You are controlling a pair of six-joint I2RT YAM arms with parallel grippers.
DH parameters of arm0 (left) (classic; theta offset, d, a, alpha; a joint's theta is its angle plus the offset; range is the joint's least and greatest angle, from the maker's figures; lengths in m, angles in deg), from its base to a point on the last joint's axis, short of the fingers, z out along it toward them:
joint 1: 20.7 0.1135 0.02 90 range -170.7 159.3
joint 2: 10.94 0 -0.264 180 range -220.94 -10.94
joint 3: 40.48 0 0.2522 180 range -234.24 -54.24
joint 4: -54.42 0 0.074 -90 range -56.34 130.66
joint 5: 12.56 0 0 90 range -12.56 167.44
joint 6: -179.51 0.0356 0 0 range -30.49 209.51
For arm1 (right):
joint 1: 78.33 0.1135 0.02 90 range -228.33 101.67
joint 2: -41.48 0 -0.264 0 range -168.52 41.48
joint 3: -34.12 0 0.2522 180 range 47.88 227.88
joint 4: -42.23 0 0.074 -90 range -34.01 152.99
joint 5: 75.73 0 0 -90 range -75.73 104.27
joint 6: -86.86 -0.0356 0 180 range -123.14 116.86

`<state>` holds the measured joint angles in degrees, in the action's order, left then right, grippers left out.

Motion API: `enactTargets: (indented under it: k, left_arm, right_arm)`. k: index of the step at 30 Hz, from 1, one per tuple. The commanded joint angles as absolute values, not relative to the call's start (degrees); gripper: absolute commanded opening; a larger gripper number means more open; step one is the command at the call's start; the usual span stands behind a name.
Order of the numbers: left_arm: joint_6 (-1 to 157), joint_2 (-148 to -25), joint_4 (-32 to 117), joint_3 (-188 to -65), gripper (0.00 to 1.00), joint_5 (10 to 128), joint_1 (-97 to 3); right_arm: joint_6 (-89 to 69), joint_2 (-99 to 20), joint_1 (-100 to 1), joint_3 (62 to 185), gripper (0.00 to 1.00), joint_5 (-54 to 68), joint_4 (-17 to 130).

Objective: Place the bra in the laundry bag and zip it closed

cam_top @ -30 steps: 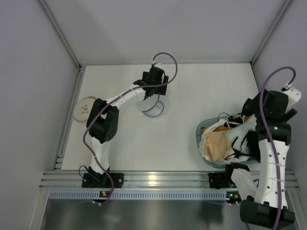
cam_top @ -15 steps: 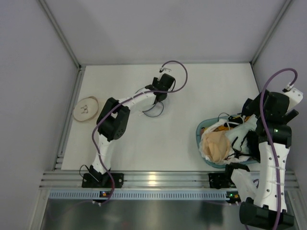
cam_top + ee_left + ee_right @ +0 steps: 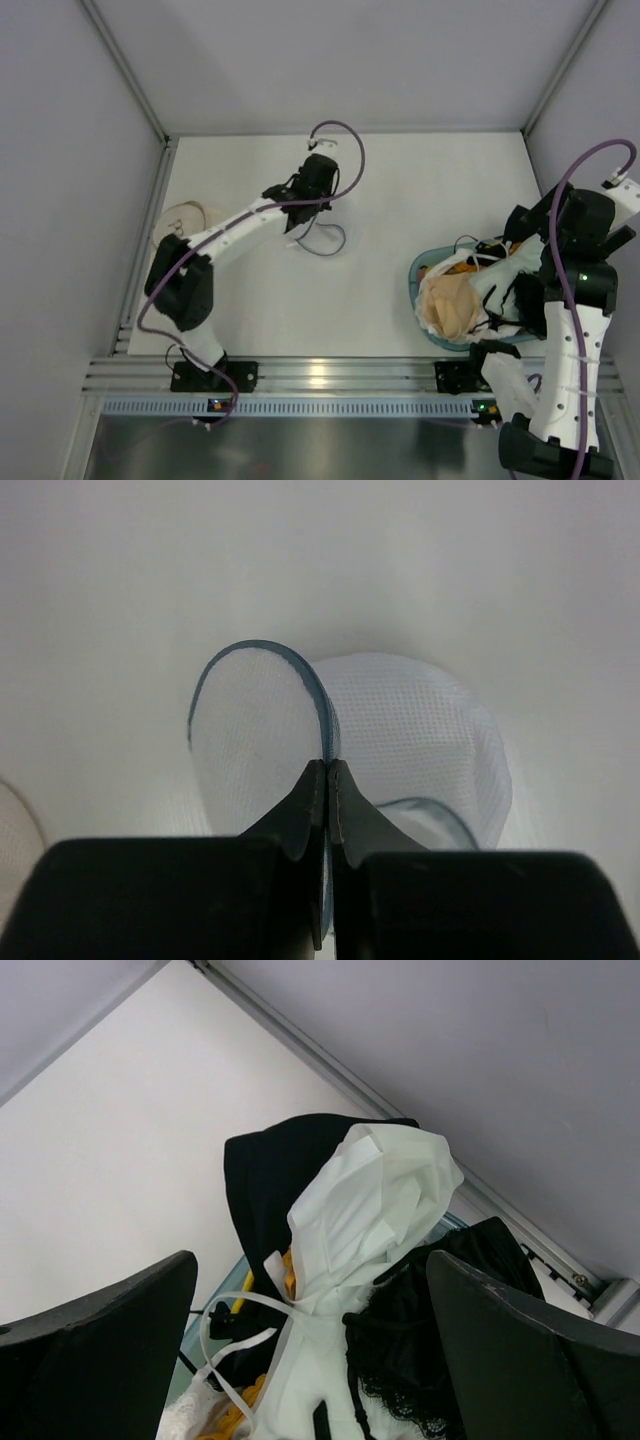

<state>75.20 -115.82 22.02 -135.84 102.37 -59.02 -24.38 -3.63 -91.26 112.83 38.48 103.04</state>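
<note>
A small round laundry bag of translucent white mesh with thin dark wire hoops (image 3: 322, 238) lies on the white worktop (image 3: 400, 190), in its far half and a little left of the middle. The left end effector (image 3: 327, 772) is closed, and its two black fingertips (image 3: 316, 780) pinch the dark rim of the bag at one point. In the left wrist view a round mesh panel edged by this rim stands on the left of the fingers, and the wider mesh body lies on their right.

A blue plastic basket (image 3: 414, 276) sits at the right edge of the worktop, towards the near right corner. It holds a heap of garments (image 3: 360, 1210): white, black and yellow pieces, with a beige cup-shaped piece (image 3: 448, 303) on top. Which one is the bra for the task I cannot tell. The right end effector (image 3: 310, 1300) is wide open above this heap and grips nothing.

A flat round tan disc (image 3: 183, 215) lies near the left edge of the worktop.
</note>
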Motion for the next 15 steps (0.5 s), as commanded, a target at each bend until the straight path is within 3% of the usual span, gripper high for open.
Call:
enactTargets:
  k: [1,8,15]
  left_arm:
    - [72.63,-99.47,25.36,-130.54,0.0,93.27,-61.38]
    - [62.97,-80.92,25.71,-112.62,0.0,92.03,-66.49]
    - [56.03,-57.46,43.09,-87.92,0.0,95.0,-66.49]
  right_arm:
    - [-24.41,-3.17,-91.43,115.47,0.99,39.94,104.68]
    - [-24.33,-2.73,-91.51,114.07,1.0,40.11,106.26]
    - [-23.45,-4.92,-91.52,116.43,0.99,42.83,108.89]
